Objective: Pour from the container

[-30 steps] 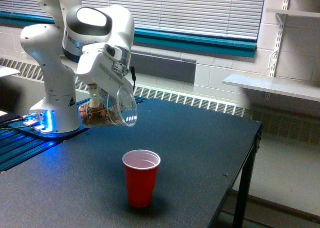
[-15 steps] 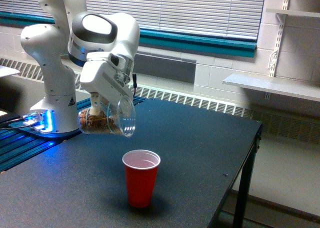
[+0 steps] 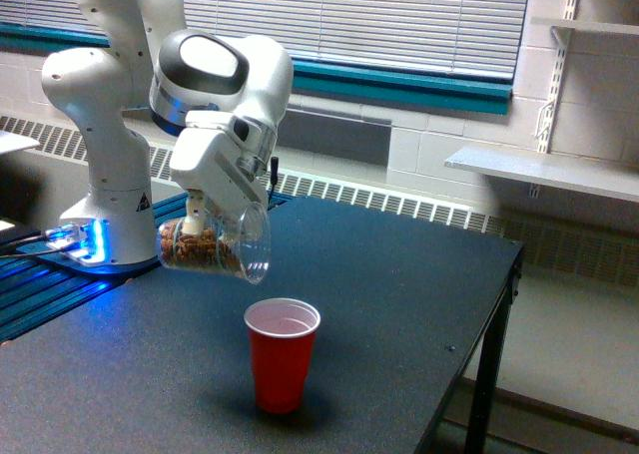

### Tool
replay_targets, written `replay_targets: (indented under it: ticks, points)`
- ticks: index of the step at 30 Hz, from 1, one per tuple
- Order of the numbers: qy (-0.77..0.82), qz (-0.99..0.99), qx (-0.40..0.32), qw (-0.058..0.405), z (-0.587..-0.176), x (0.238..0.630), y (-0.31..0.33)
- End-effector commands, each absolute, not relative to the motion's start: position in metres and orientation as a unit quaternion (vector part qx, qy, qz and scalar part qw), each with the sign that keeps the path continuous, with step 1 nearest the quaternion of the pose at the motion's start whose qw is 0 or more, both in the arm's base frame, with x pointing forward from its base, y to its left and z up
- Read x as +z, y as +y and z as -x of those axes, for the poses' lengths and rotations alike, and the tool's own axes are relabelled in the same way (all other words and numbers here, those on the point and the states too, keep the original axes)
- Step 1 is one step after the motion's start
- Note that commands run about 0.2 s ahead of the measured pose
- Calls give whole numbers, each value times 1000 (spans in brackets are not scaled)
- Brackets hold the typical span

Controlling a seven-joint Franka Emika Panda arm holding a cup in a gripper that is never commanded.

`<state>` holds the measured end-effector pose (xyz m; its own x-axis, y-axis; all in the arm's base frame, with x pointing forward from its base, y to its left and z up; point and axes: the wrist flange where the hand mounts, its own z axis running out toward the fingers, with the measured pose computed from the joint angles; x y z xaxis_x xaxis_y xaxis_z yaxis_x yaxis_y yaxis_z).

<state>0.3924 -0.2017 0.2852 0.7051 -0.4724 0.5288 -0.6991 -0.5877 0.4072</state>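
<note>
Upper left of frame: the arm's gripper [image 3: 197, 218] is clamped on the container [image 3: 215, 246], which lies tipped nearly on its side w/ brown contents (prob. nuts or pellets, too blurry to tell) sitting toward its base. Its rim faces right and slightly down, above and just left of the red cup [image 3: 282, 354], which stands upright at lower center on the dark table [image 3: 399, 294].

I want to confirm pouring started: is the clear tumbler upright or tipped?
Tipped. The clear tumbler lies nearly sideways, rim facing the red cup, brown contents inside.
</note>
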Motion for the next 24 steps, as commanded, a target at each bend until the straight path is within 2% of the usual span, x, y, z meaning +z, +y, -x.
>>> replay_targets:
  ticks: [1, 24]
  points:
    - [-317, -875, 175, 320, -400, 286, -198]
    - [-289, -880, 141, 350, -416, 274, -188]
